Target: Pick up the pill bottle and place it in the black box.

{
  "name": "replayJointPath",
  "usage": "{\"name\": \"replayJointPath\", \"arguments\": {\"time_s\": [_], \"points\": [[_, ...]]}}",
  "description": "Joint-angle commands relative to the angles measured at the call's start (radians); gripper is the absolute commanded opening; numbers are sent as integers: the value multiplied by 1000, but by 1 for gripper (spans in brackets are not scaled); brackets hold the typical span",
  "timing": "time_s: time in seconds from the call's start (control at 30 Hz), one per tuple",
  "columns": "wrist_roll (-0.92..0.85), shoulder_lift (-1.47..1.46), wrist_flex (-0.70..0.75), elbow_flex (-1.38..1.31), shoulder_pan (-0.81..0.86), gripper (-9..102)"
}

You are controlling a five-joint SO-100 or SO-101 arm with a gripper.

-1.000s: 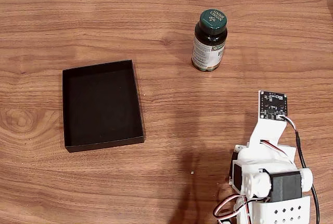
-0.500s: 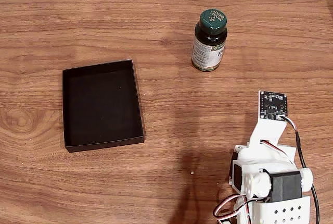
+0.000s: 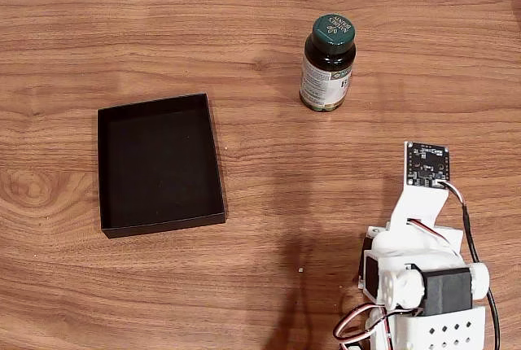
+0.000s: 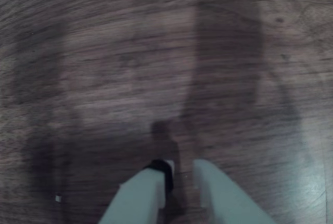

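A bottle, a box and a robot arm on a wood counter (image 3: 244, 32).

In the fixed view, the flat black box (image 3: 159, 163) lies left. The small brown pill bottle (image 3: 327, 63) with a green cap stands upright, far right of it. The white hand (image 4: 179, 174), nearly pressed together, holds nothing.

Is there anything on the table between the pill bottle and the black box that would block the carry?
Nothing visible does. In the fixed view the pill bottle stands upright to the upper right of the black box, and only bare wooden table lies between them.
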Motion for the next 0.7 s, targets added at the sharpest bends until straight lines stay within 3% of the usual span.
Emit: {"name": "replayJointPath", "arguments": {"time_s": [0.0, 0.33, 0.67], "points": [[-26, -5, 160, -15, 8, 1], [12, -20, 150, -15, -20, 4], [40, -8, -9, -15, 17, 13]]}}
